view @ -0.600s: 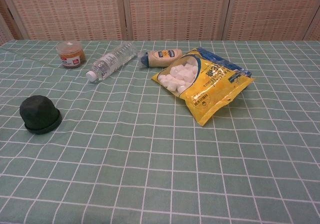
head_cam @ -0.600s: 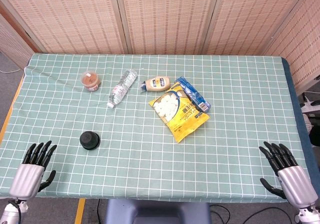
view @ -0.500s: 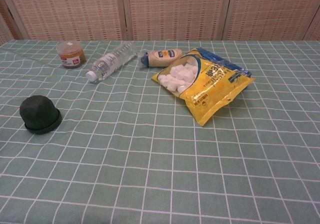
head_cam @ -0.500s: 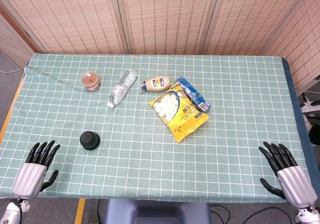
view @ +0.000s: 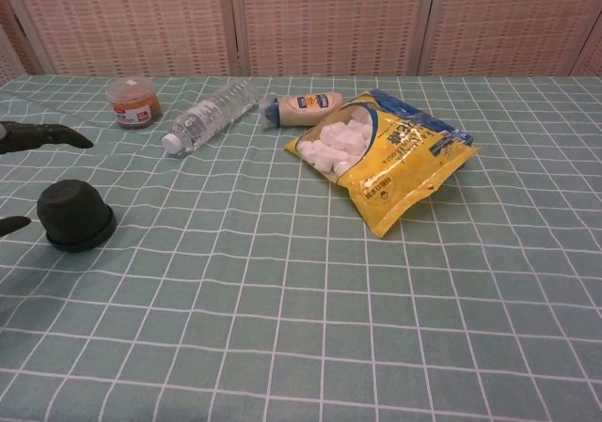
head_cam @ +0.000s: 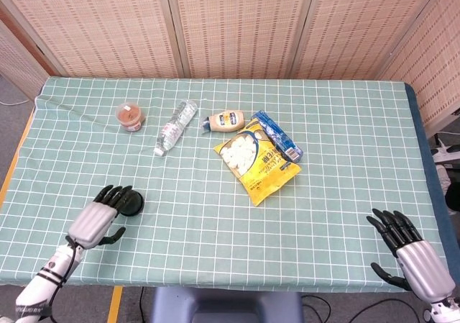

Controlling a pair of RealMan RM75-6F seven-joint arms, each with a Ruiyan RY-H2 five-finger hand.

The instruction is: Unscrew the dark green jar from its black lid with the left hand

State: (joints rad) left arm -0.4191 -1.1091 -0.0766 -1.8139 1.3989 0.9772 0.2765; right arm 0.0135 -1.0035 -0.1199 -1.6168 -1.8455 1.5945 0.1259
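The dark green jar (head_cam: 131, 203) (view: 75, 213) stands upside down on its black lid at the table's front left. My left hand (head_cam: 98, 219) is open just left of and in front of the jar, fingertips (view: 56, 137) reaching over it, thumb (view: 14, 224) beside it, not touching. Only those fingertips and the thumb tip show in the chest view. Over the front right corner my right hand (head_cam: 410, 249) hangs open, fingers spread, holding nothing.
A small tub (head_cam: 130, 116), a lying water bottle (head_cam: 175, 126), a squeeze bottle (head_cam: 226, 120) and a yellow marshmallow bag (head_cam: 260, 158) lie across the middle and back of the green checked tablecloth (head_cam: 215, 237). Woven screens stand behind the table.
My left hand has swung forward and rightward from the front left corner up to the jar. The right hand has shifted slightly toward the table's front edge.
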